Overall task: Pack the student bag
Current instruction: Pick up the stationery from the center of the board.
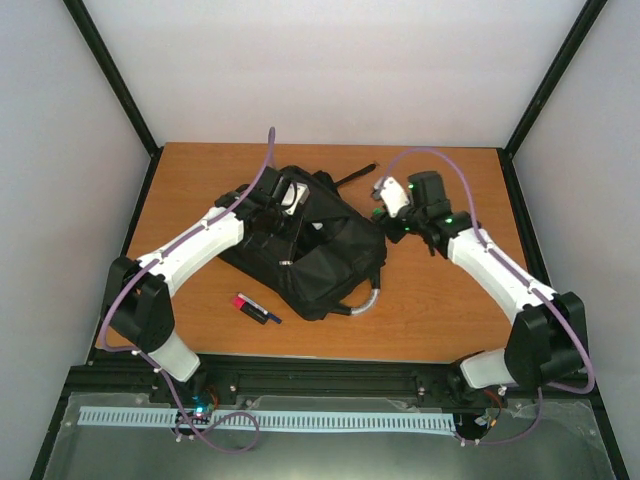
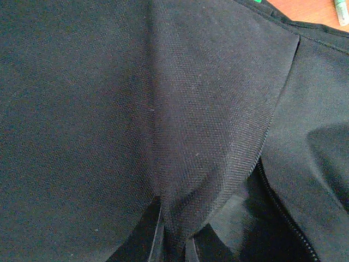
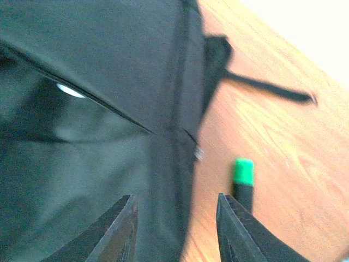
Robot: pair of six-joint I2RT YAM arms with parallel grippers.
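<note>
Over mid-table, looking at the student bag slumped on the wood between the two arms, with its grey loop handle at the near corner. Reads as the hold-the-opening step, with not much packed yet, judging by a green-capped pen lying on the wood just beside the bag's edge and a small red-and-blue item loose near the front.

Left gripper: clenched tight over the middle of the bag, apparently pinching a fold of black cloth, going by the pucker running down to the bottom of the left wrist view.

Right gripper: released, fingers parted, gripping nothing. Hovers with the bag's side seam lined up in the gap between the jaws and the pen just beyond one fingertip.

Next up, probably: swing right onto that pen, close across its barrel, then carry it to the gap by the zip. Needs the left pinch held up — otherwise no mouth to drop into. Can't tell about anything already inside.
</note>
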